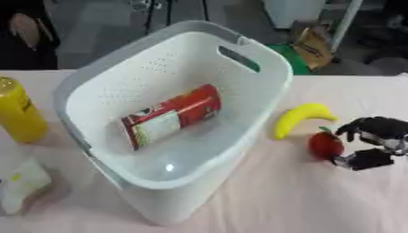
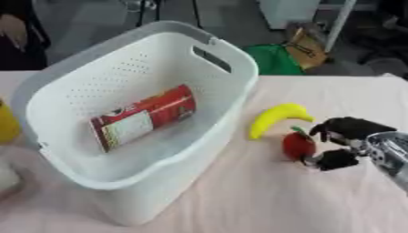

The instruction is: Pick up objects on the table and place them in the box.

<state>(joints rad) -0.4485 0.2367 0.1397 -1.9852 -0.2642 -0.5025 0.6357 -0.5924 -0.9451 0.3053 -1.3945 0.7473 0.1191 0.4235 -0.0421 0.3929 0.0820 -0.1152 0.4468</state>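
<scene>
Box (image 1: pixel 271 77) holds one can (image 1: pixel 171 116); one apple (image 2: pixel 298 145) is outside it.

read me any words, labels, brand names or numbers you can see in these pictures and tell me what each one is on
No text can be read.
Red can in the white basket: pale label panel with print, too blurred to read.
Yellow bottle at the table's left edge: dark markings, unreadable.
Pale packet at the lower left: small yellow and dark marks, unreadable.
Brown bag on the floor behind the table: a dark mark, unreadable.
Banana and red fruit: no label visible.
</scene>
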